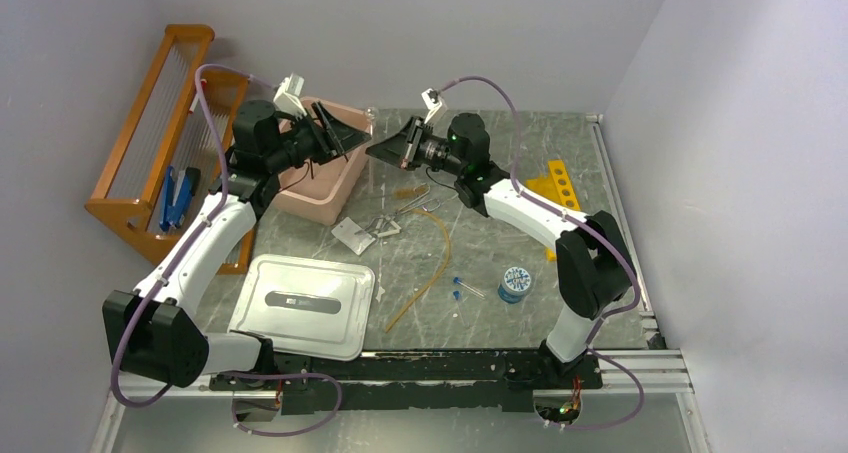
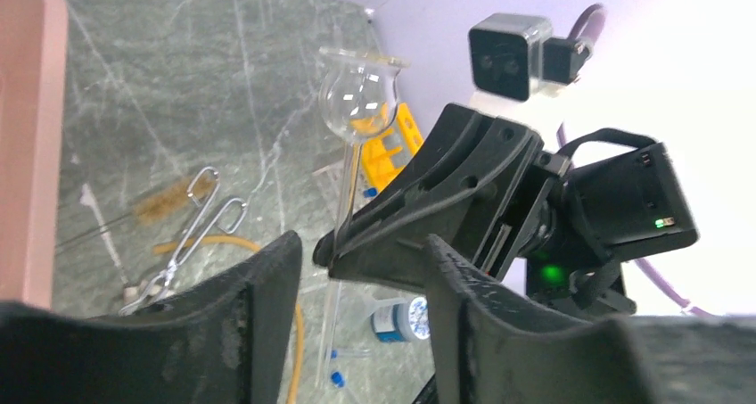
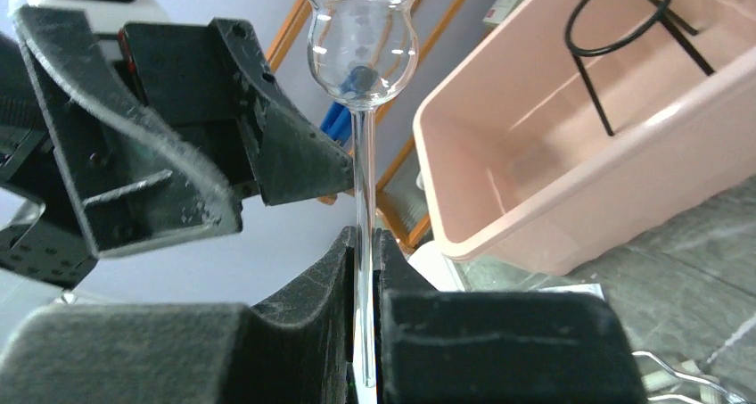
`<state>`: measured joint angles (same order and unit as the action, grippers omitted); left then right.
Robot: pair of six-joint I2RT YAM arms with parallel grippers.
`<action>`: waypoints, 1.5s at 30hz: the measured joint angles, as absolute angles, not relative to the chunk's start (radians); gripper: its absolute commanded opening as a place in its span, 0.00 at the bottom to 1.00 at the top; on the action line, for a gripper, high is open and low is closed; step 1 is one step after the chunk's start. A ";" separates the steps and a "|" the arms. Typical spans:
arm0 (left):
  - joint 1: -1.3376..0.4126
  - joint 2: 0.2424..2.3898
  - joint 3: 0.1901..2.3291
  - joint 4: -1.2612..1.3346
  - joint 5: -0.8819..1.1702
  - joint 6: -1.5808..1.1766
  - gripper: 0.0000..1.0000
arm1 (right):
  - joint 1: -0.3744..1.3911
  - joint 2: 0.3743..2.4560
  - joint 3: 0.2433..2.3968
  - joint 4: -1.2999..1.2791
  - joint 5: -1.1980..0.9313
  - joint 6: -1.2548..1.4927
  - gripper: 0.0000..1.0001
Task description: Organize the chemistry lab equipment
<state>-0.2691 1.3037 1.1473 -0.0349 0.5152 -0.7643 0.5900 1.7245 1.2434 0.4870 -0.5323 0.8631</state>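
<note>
My right gripper is shut on the thin stem of a clear glass thistle tube, which stands upright with its bulb on top. In the top view this gripper hangs next to the pink tub. My left gripper faces it from close by, over the tub's rim, jaws open. The glass stem shows in the gap between its fingers and touches neither. A black tripod ring stands inside the tub. On the table lie a tan rubber tube, a square gauze, blue-capped vials and a yellow rack.
A white lid lies at the front left. An orange wooden rack stands along the left wall. A round blue-and-white jar sits at the front right. Wire tongs and a brush lie mid-table.
</note>
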 measured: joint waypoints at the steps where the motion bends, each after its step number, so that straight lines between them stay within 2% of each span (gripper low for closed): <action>1: -0.269 1.304 1.147 -0.028 0.516 -0.765 0.50 | 0.591 1.724 1.245 0.492 -0.544 0.859 0.00; 16: -0.267 1.308 1.138 0.080 0.552 -0.787 0.20 | 0.618 1.724 1.285 0.535 -0.639 0.841 0.00; 19: -0.267 1.309 1.135 0.080 0.558 -0.763 0.07 | 0.619 1.724 1.288 0.535 -0.642 0.841 0.01; 20: -0.267 1.310 1.135 0.080 0.560 -0.755 0.05 | 0.619 1.724 1.289 0.535 -0.643 0.842 0.06; 24: -0.267 1.311 1.137 0.075 0.565 -0.686 0.05 | 0.619 1.726 1.289 0.530 -0.644 0.846 0.43; 29: -0.267 1.344 1.213 -0.055 0.548 -0.512 0.05 | 0.620 1.710 1.275 0.525 -0.601 0.825 0.58; 34: -0.267 1.423 1.414 -0.278 0.472 -0.260 0.05 | 0.568 1.610 1.159 0.532 -0.530 0.817 0.60; 45: -0.268 1.629 1.594 -0.533 0.240 0.106 0.05 | 0.508 1.446 1.129 0.333 -0.393 0.701 0.61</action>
<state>-0.2676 1.6287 1.5940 -0.5331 0.2401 0.1059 0.5076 1.4464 1.1286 0.3332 -0.3935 0.7010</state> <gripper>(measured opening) 0.081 0.601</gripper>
